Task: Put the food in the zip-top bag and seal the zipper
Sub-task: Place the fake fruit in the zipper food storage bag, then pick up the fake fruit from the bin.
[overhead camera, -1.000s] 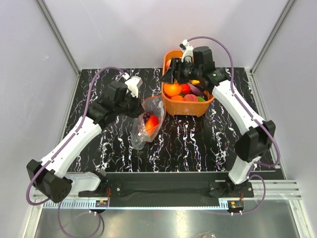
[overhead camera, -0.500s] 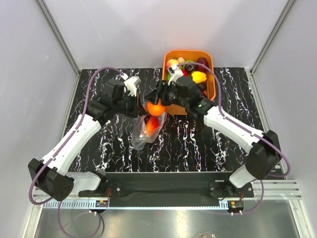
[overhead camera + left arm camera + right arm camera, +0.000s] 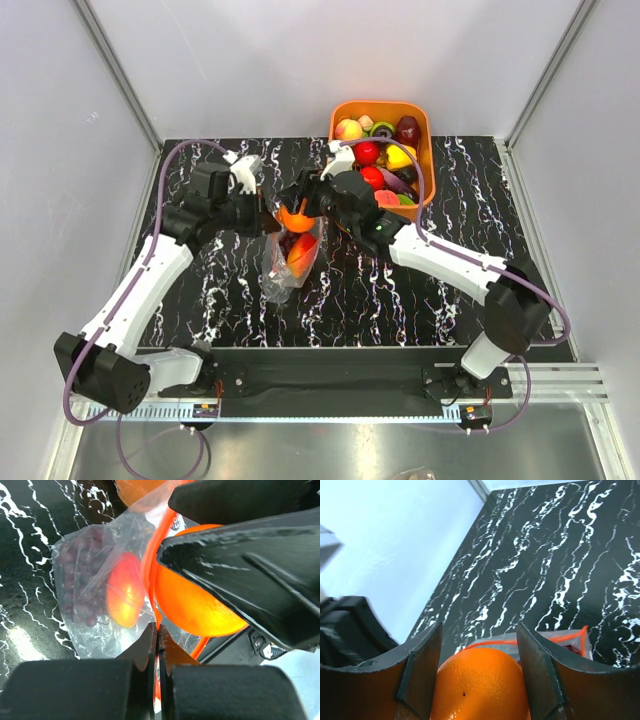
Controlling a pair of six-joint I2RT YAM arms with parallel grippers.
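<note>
Black marbled table (image 3: 370, 300) fills mid frame. The orange basket (image 3: 380, 104) at upper right holds many toy pieces, so most of the food is left to move. The zip-top bag (image 3: 283, 272) sits centre-left with its mouth open, and the grape bunch (image 3: 80, 587) and a red-yellow piece (image 3: 122, 595) are already inside. The right gripper (image 3: 477, 662) clamps an orange (image 3: 296, 218) right at the bag mouth, not yet released. The left gripper (image 3: 157, 632) is pinched tight on the bag rim by the zipper (image 3: 150, 562), which is unsealed
</note>
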